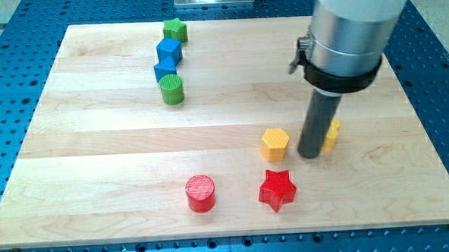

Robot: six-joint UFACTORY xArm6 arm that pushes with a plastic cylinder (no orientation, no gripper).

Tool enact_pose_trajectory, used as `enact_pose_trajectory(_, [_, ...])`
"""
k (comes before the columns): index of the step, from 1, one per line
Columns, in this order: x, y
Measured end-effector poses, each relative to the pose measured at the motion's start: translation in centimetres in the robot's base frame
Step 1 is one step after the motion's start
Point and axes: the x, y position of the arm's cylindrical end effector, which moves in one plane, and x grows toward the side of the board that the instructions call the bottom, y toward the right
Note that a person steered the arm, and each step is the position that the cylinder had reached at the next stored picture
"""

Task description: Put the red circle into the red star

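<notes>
The red circle (200, 193) is a short red cylinder near the view's bottom, left of centre. The red star (277, 190) lies to its right, a block's width or more away. My tip (311, 154) rests on the board above and to the right of the red star, between a yellow hexagon (275, 144) on its left and a second yellow block (331, 134) partly hidden behind the rod on its right. The tip is far to the right of the red circle.
A column of blocks sits at the view's top left: a green star (175, 29), a blue cube (169, 50), a second blue block (164, 69) and a green cylinder (172, 89). The wooden board (97, 162) lies on a blue perforated table.
</notes>
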Motion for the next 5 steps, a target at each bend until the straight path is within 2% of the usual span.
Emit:
enact_pose_trajectory(2, [3.4, -3.7])
enact_pose_trajectory(4, [0.2, -15.6])
enact_pose_trajectory(5, [1.9, -23.6])
